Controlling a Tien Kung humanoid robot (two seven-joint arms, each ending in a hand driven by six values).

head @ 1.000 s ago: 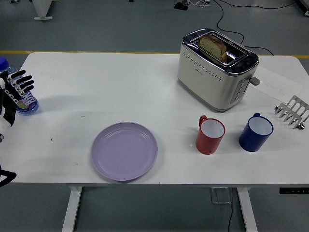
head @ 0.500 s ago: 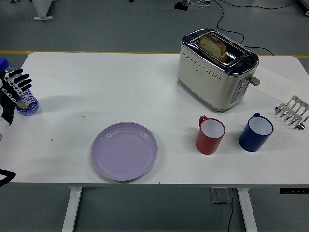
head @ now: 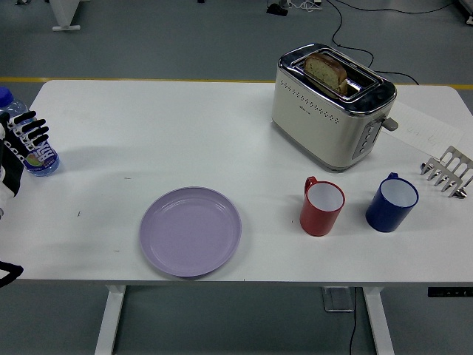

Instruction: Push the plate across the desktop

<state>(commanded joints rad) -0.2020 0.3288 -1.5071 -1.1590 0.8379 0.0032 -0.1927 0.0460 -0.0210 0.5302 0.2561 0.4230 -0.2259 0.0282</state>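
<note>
One purple plate (head: 191, 231) sits near the front edge of the white desk (head: 185, 133). At the far left, the left hand (head: 18, 144) is spread beside a bottle (head: 33, 151), whose label is too blurry to read.

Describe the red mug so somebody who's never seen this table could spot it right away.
Start at the cream and chrome toaster on the white table. Two mugs stand in front of it. The round red mug with the white inside is the left one, beside the dark blue mug.
</note>
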